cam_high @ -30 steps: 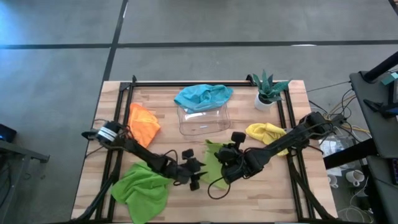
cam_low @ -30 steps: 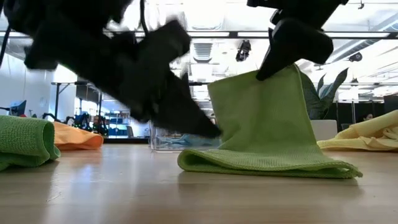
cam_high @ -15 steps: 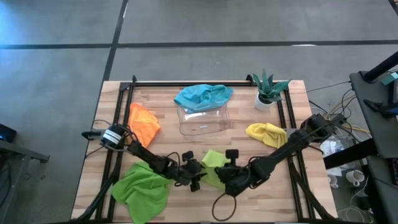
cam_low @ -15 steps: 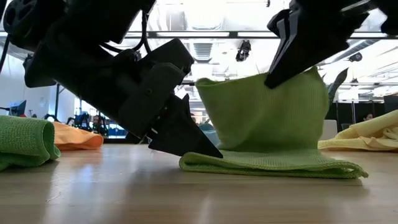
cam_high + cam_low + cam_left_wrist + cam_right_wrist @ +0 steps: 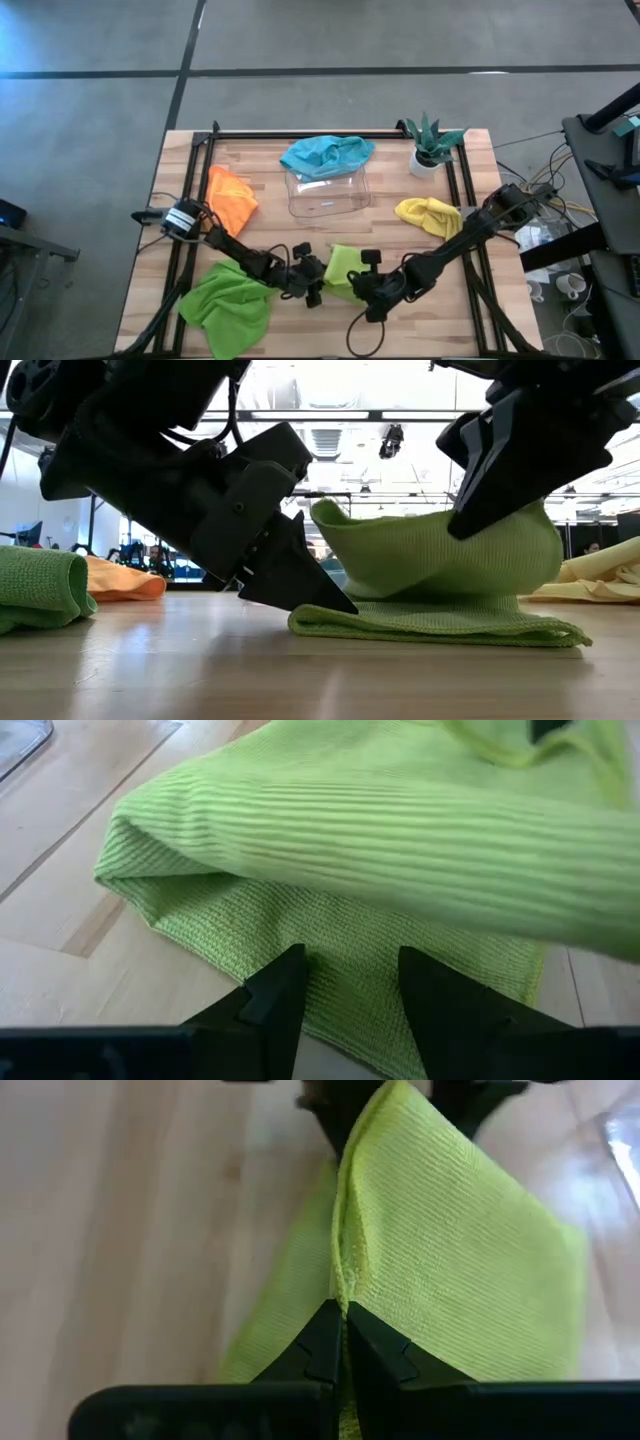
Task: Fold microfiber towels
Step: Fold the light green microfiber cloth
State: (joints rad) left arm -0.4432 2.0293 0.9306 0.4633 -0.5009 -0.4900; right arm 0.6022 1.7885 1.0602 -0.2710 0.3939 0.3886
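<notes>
Step in hand: folding lime green towel point(image 5: 343, 268) at front middle of table point(image 5: 260, 165), top half being carried over bottom half

Right gripper point(image 5: 337, 1342) pinched shut on towel's raised edge, arm low, reaching in from right

Left gripper point(image 5: 345, 982) fingers apart, tips down at towel's near edge on wood, holding nothing, likely pinning bottom layer

Next: judged, lay lifted edge onto lower edge, align, then release

Second lime towel point(image 5: 230, 305) front left, unfolded

You get bright, even overhead light, with ceiling fixtures glaring white behind the arms in the low view. The pale wooden slatted tabletop point(image 5: 200, 670) blurs nearest that lens. Between the right jaws, the ribbed lime green microfiber towel point(image 5: 450, 1250) looks soft and slightly overexposed.
</notes>
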